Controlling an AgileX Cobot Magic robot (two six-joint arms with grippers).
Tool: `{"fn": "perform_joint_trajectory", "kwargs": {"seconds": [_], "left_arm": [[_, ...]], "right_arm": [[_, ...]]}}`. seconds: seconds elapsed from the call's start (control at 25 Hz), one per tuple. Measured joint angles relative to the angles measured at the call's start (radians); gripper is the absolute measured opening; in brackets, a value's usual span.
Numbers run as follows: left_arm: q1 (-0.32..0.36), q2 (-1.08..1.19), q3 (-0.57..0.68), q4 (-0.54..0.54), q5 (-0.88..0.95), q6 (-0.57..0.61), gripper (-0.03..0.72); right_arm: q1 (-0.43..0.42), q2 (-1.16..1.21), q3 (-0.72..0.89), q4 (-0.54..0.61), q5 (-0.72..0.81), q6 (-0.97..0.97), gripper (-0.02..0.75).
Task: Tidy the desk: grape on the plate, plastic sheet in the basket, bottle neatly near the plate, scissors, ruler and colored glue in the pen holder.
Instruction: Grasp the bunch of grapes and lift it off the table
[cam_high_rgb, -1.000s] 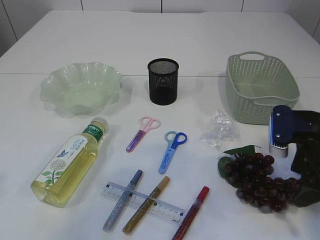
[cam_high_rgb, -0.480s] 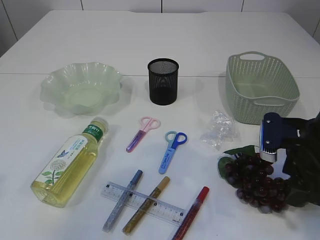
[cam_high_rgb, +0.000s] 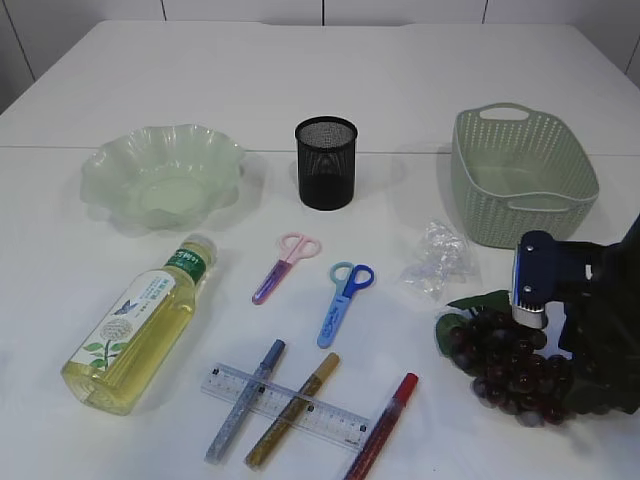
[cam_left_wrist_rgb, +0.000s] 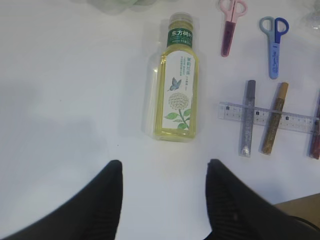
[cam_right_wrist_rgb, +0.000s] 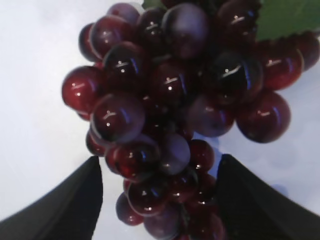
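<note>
Right pincer (cam_right_wrist_rgb: 157, 200) spread wide, one finger either side of the grape (cam_right_wrist_rgb: 175, 110) bunch, fingers low around its near end, not clamped; whether they touch the fruit, cannot tell. Left pincer (cam_left_wrist_rgb: 162, 200) apart too, hanging over bare table (cam_left_wrist_rgb: 60, 100), nothing between the fingers, bottle (cam_left_wrist_rgb: 176, 82) just ahead of it.

Grape (cam_high_rgb: 505, 360): one bunch, dark red glossy berries, green leaf at the far side, lying on the table at front right under the right arm.

Near row: three glue pens, silver-blue (cam_high_rgb: 245, 400), gold (cam_high_rgb: 293, 408), red (cam_high_rgb: 383, 425), the first two lying across one clear ruler (cam_high_rgb: 290, 405). One bottle (cam_high_rgb: 140, 325) on its side at left, yellow liquid, green-white label, cap pointing away.

Middle: two scissors, pink (cam_high_rgb: 285, 266) and blue (cam_high_rgb: 344, 300), both blades closed. One crumpled clear plastic sheet (cam_high_rgb: 437, 260) just beyond the grape.

Far: one pale green wavy plate (cam_high_rgb: 163, 175) left, one black mesh pen holder (cam_high_rgb: 326, 162) centre, upright, one green woven basket (cam_high_rgb: 522, 175) right.
</note>
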Motion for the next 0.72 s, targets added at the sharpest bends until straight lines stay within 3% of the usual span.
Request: {"fn": "perform_joint_trajectory", "kwargs": {"seconds": [0.72], "left_arm": [[0.0,0.0,0.0,-0.013,0.0,0.0,0.386]], "right_arm": [[0.0,0.042,-0.005,0.009,-0.015,-0.002,0.548]]}}
